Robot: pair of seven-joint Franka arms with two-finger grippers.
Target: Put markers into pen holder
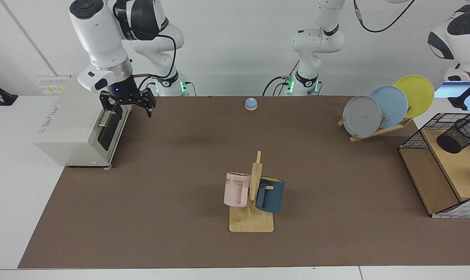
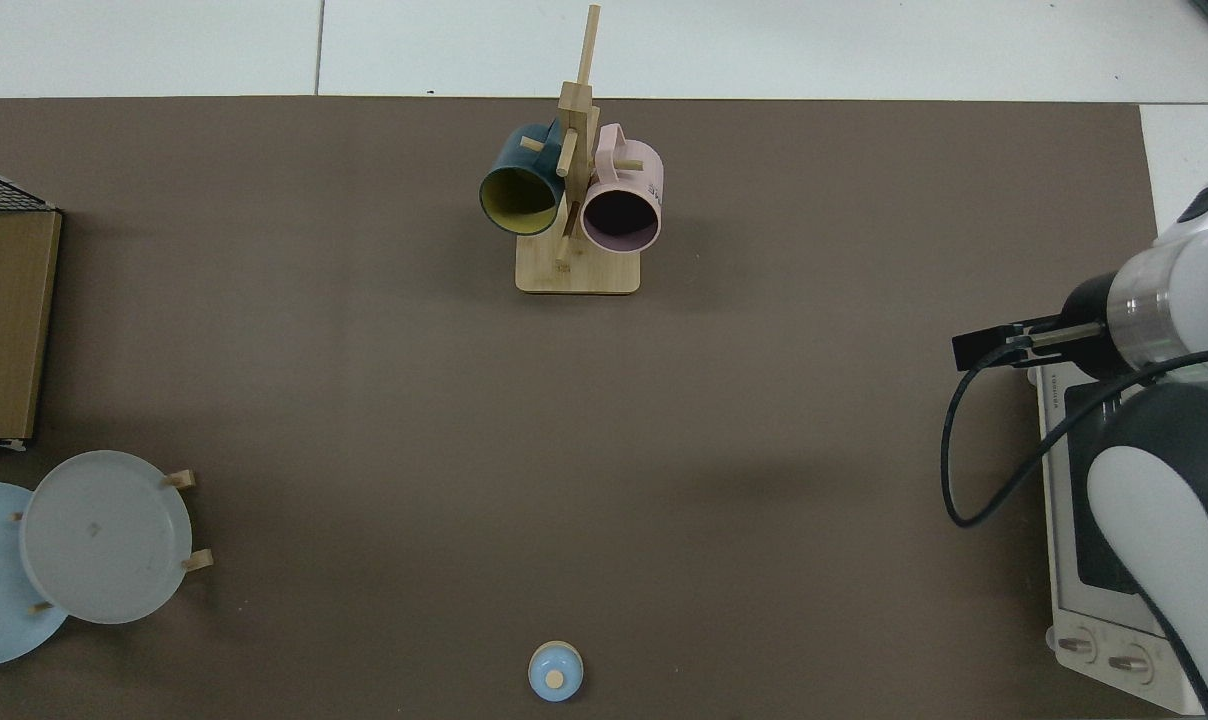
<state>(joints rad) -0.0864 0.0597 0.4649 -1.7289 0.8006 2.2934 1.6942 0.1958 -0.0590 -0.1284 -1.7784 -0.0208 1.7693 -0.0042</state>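
Nearest the facing camera, on the brown mat that covers the desk (image 1: 141, 217), a wooden mug stand (image 1: 252, 217) holds a pink mug (image 1: 235, 189) and a dark blue mug (image 1: 270, 194), one on each side of its post. Farther back at that view's right edge sits a black wire-grid basket with wooden shelves (image 1: 437, 182); the pen holder (image 1: 458, 136), a small black mesh cup, stands upright on its upper shelf. No marker can be made out in either view. Behind the basket, a wooden rack (image 1: 379, 131) carries a grey plate (image 1: 362, 116), a blue plate (image 1: 390, 105) and a yellow plate (image 1: 416, 95). At the view's left, a white toaster oven (image 1: 75, 128) stands on the mat's corner. The right tool (image 1: 127, 105) hangs just above the oven's door edge, fingers spread and empty (in the top view it shows at the right edge (image 2: 994, 345)). A small blue bell (image 1: 251, 104) rests at the desk's far edge. Only part of the left arm (image 1: 458, 35) shows, high at the view's right; its tool is out of sight.
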